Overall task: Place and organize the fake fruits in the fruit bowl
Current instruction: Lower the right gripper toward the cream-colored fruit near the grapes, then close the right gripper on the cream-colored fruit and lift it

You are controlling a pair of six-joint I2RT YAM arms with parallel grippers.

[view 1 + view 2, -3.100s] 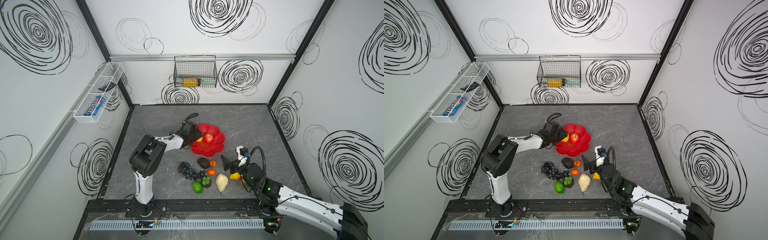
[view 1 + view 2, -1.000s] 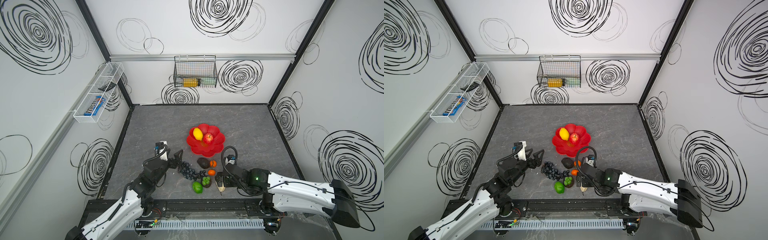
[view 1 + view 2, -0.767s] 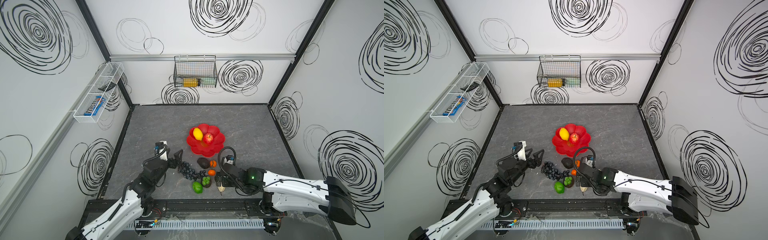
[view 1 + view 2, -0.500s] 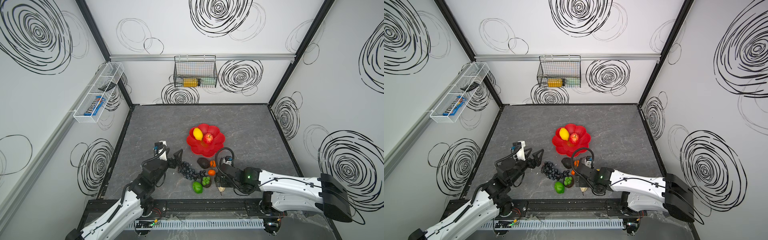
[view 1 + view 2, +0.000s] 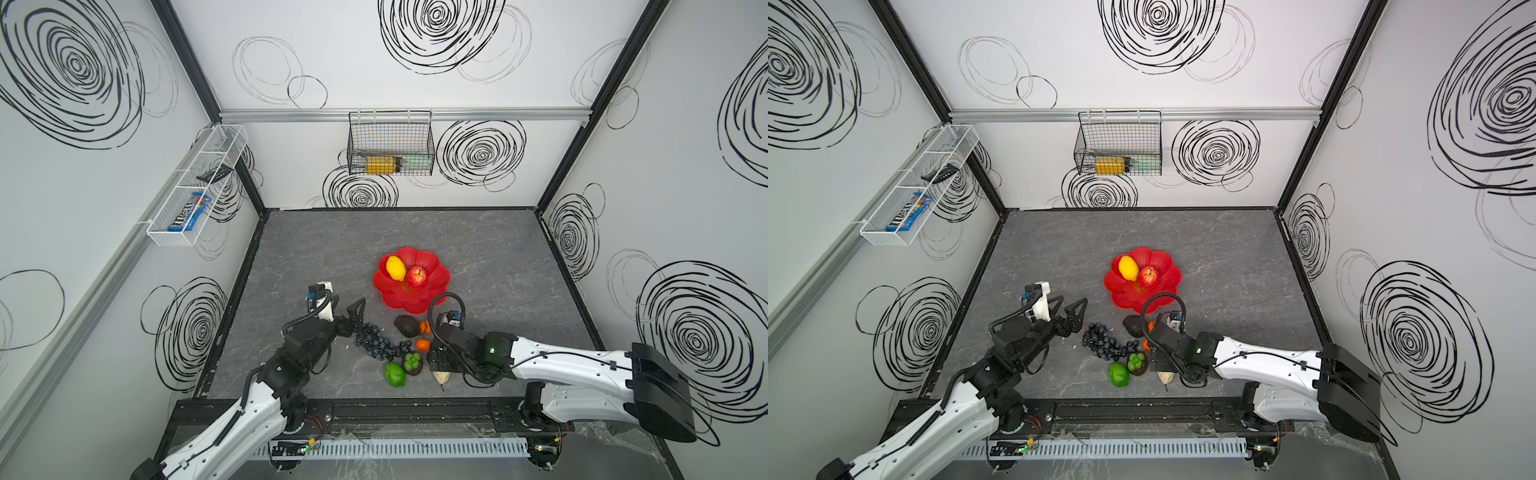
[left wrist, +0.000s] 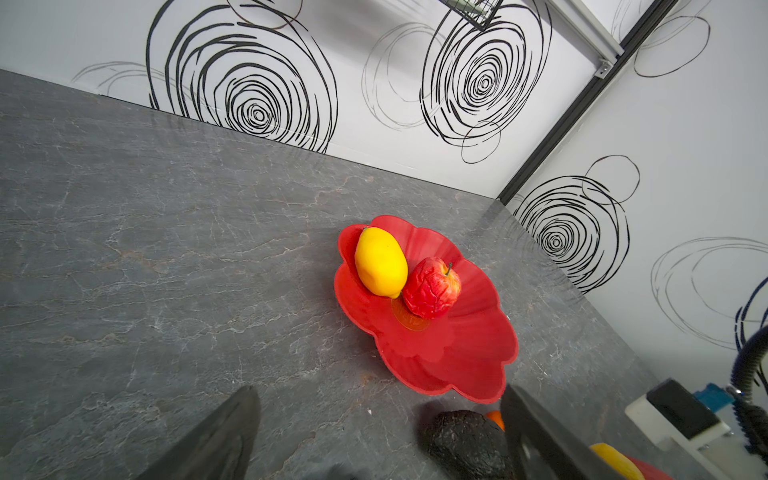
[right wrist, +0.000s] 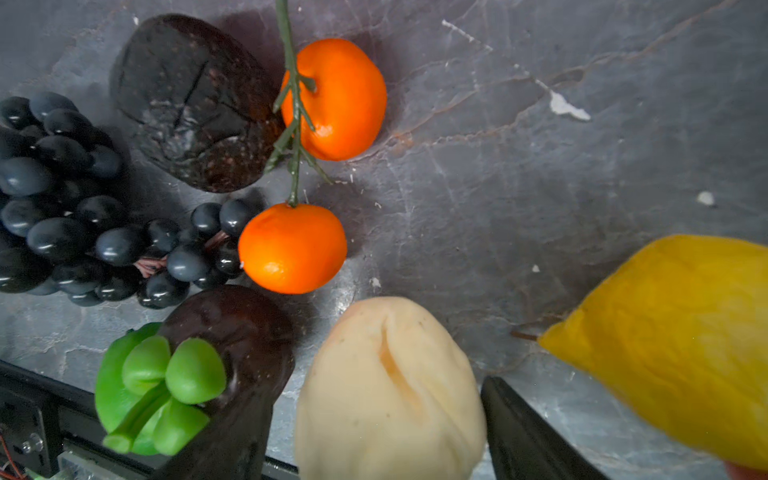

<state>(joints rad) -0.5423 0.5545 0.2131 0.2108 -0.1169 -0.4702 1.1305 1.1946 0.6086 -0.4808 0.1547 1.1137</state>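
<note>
Now the right claw (image 7: 374,399) sits open with one finger on each side of the cream fruit (image 7: 386,353), ready to squeeze it. The left claw (image 5: 1069,307) waits open by the grapes (image 5: 1100,340). The red bowl (image 5: 415,301) holds just a lemon (image 5: 396,268) and an apple (image 5: 416,277), so there is room.

Lemon (image 5: 396,268), apple (image 5: 416,277) in red bowl (image 5: 432,300)

Only readable text: white "m&m's" lettering on the blue candy packet (image 5: 189,214), lying in the white wire basket (image 5: 166,243) on the side wall, about 10 o'clock in both top views. The yellow label on the bottle (image 5: 382,165) in the black wire basket (image 5: 390,120), 12 o'clock, is too small to read. In the fruit bowl (image 6: 457,361) the gold emblem (image 6: 409,323) shows no legible characters.
</note>
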